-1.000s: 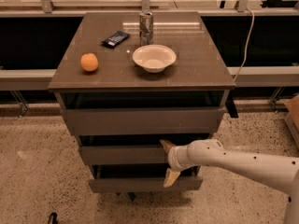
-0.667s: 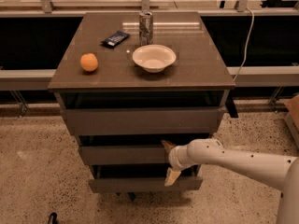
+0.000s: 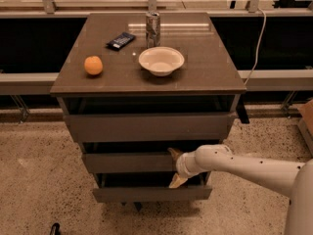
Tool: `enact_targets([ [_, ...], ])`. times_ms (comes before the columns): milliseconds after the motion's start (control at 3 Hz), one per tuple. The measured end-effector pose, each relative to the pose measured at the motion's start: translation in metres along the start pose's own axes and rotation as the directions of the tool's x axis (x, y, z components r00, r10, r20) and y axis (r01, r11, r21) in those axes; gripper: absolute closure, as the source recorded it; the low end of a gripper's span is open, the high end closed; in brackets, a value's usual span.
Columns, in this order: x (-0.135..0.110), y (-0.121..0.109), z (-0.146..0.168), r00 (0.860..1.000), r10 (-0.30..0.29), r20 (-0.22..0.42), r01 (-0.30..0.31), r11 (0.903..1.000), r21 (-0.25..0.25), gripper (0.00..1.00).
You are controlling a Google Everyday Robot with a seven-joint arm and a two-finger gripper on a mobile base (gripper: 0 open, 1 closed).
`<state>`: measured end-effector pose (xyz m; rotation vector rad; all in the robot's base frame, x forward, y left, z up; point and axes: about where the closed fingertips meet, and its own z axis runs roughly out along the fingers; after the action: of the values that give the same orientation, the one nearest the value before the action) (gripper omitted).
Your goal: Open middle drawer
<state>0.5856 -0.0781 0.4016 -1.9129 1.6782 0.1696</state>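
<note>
The middle drawer (image 3: 129,162) is the shallow grey-brown flat front between the taller top drawer (image 3: 146,127) and the lowest drawer (image 3: 151,193). It stands slightly out from the cabinet with a dark gap above it. My gripper (image 3: 175,167) comes in from the right on a white arm (image 3: 244,168). Its two tan fingers are spread over the right part of the drawer front: the upper fingertip (image 3: 172,152) sits at the top edge, the lower fingertip (image 3: 176,181) below the bottom edge.
On the cabinet top (image 3: 215,72) lie an orange (image 3: 93,65), a white bowl (image 3: 161,60), a metal can (image 3: 153,29) and a dark snack packet (image 3: 121,40). A cable (image 3: 255,48) hangs at the right. A speckled floor (image 3: 34,180) surrounds the cabinet.
</note>
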Motion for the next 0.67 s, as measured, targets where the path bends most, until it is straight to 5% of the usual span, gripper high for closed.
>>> enact_targets([
  [667, -0.021, 0.026, -0.033, 0.999, -0.026, 0.035, 0.027, 0.9992, -0.029, 0.19],
])
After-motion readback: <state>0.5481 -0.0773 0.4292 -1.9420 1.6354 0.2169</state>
